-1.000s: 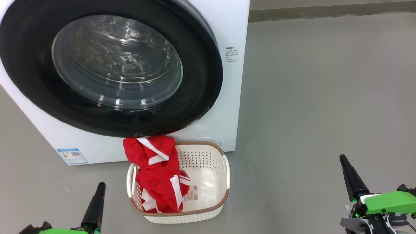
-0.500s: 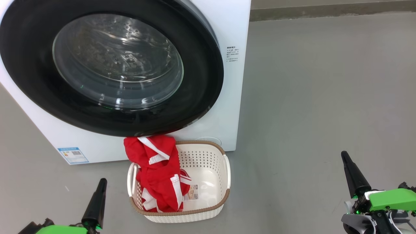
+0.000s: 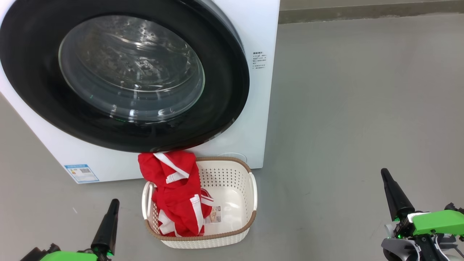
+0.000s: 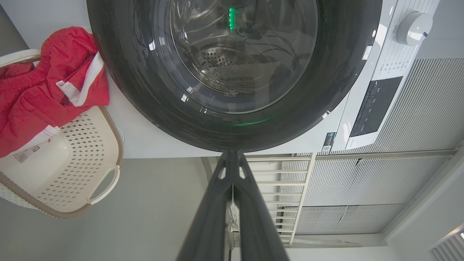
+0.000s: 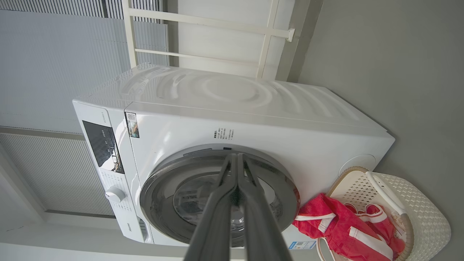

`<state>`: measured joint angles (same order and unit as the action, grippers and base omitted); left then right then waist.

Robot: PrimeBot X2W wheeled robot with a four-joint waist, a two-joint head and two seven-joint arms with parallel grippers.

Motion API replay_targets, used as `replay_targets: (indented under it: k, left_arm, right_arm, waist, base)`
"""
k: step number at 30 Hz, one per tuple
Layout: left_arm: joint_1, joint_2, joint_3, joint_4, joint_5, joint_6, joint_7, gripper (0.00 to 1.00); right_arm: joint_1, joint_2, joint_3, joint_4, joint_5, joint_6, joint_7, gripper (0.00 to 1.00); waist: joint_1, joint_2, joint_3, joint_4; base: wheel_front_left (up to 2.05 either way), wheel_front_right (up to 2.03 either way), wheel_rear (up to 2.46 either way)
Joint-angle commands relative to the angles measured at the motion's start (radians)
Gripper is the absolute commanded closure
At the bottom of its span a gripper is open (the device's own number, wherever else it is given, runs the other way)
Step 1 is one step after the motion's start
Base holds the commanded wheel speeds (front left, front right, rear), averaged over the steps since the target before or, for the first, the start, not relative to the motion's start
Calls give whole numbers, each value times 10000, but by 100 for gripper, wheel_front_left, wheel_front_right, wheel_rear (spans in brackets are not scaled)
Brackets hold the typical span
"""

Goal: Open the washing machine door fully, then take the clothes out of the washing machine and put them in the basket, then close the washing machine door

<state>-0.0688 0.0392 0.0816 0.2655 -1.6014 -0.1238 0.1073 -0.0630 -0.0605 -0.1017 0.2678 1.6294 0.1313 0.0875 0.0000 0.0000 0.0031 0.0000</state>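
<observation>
The washing machine (image 3: 259, 108) (image 5: 235, 119) is white, and its door (image 3: 127, 76) (image 4: 232, 69) (image 5: 217, 195), a black ring around a glass bowl, lies shut against the front. On the floor before it stands the cream basket (image 3: 232, 188) (image 4: 72, 166) (image 5: 417, 214). The red clothes (image 3: 177, 192) (image 4: 40, 94) (image 5: 344, 232) with white stripes fill its left half and hang over its rim. My left gripper (image 3: 114, 201) (image 4: 232, 154) is shut and empty at the lower left. Low on the right, away from the basket, my right gripper (image 3: 383, 171) (image 5: 235, 156) is shut and empty too.
Grey floor (image 3: 362, 108) spreads wide to the right of the machine. A blue label (image 3: 81, 173) sits low on the machine's front. A white rack (image 5: 203, 32) and ribbed wall panels (image 4: 362, 188) stand behind the machine. A knob (image 4: 413, 23) and a dark control panel (image 4: 375, 107) are on its front.
Both grippers have drifted very slightly upward in the head view, still shut. The door, the basket and the clothes have not moved.
</observation>
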Motion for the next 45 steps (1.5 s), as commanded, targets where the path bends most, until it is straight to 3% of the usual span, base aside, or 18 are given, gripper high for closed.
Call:
replay_targets:
  k: [1,45]
  left_arm:
    - [-392,110,324,-205,-70,-69,61,100]
    - [-392,110,323,-205,-72,-69,60,100]
  right_arm:
    - [-424,-98,156,-246,23,-6,34,100]
    - [-434,-10,32,-238,-82,-6,134,100]
  waist:
    - [0,0,0,0]
    - [0,0,0,0]
  base:
    - [0,0,0]
    - [0,0,0]
